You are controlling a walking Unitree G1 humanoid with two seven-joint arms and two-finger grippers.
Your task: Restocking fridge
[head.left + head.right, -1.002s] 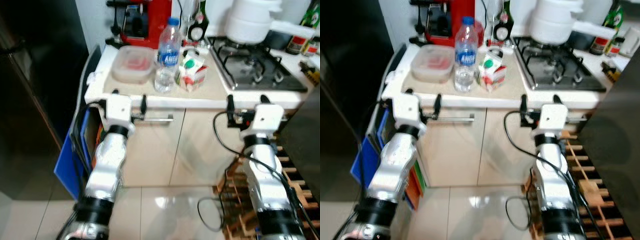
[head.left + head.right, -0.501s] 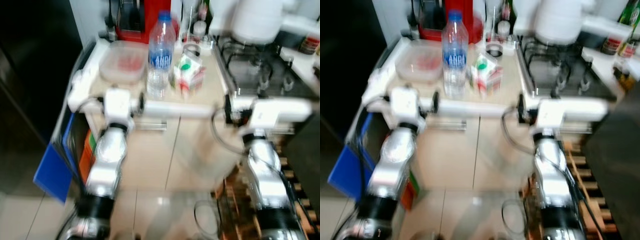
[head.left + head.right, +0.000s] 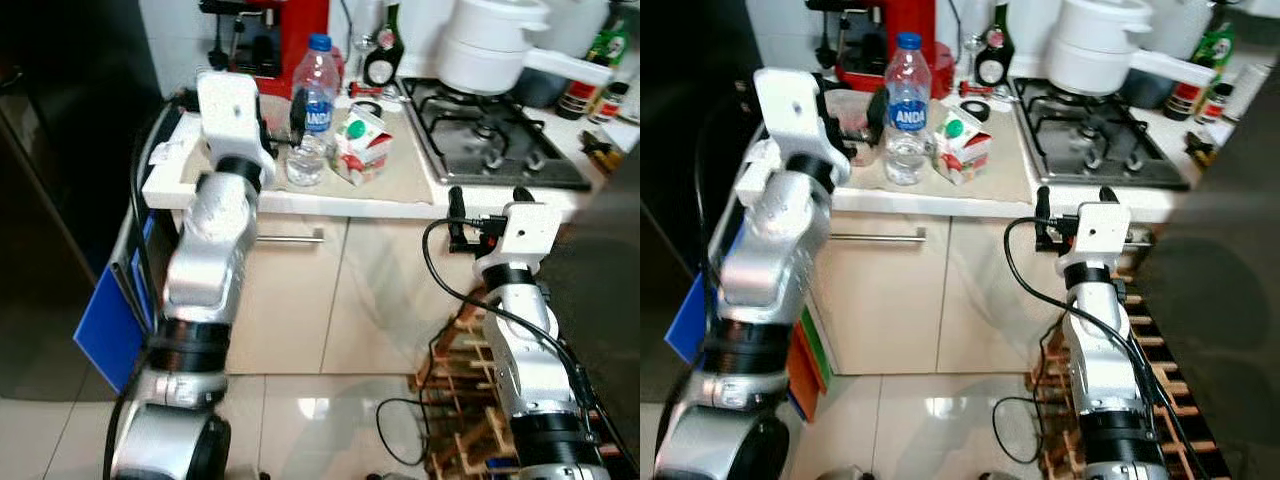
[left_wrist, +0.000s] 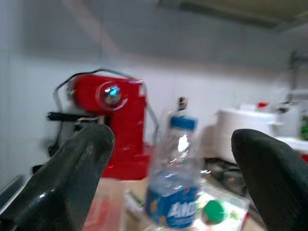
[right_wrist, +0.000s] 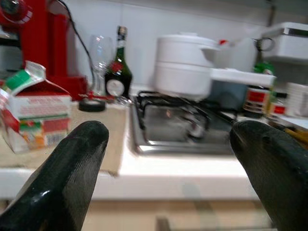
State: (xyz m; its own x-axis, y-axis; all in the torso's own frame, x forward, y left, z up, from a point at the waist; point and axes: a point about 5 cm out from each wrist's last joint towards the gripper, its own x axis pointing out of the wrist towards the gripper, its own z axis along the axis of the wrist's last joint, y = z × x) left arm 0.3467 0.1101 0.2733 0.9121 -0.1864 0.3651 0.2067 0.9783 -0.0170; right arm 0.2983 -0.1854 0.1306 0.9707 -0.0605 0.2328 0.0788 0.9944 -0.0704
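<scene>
White surface point(image 3: 420, 205) front edge runs across the head views; below it beige cabinet doors with a bar handle point(image 3: 290, 239), tiled floor in front open, a wooden rack point(image 3: 470, 400) low by the robot's right side, a blue board point(image 3: 105, 325) and a dark fridge door point(image 3: 50, 200) on the left. Left end effector point(image 4: 168, 159) is raised over the left end of the surface, fingers point(image 4: 72, 168) wide apart, holding nothing, aimed at the water bottle point(image 3: 312, 110) with a gap between them; no contact seen. Right end effector point(image 5: 168, 159) sits at the surface's front edge, facing the gas hob point(image 3: 500, 140), fingers spread apart, empty. Water bottle stands upright near the surface's left-middle: clear plastic, blue cap, blue label, low water level. Just beside it to the right a small milk carton point(image 3: 362, 145), green cap, top folded shut, red and white print. Behind, a red coffee machine point(image 3: 290, 30), a dark bottle point(image 3: 382, 50), a white pot point(image 3: 490, 45) on the hob.
</scene>
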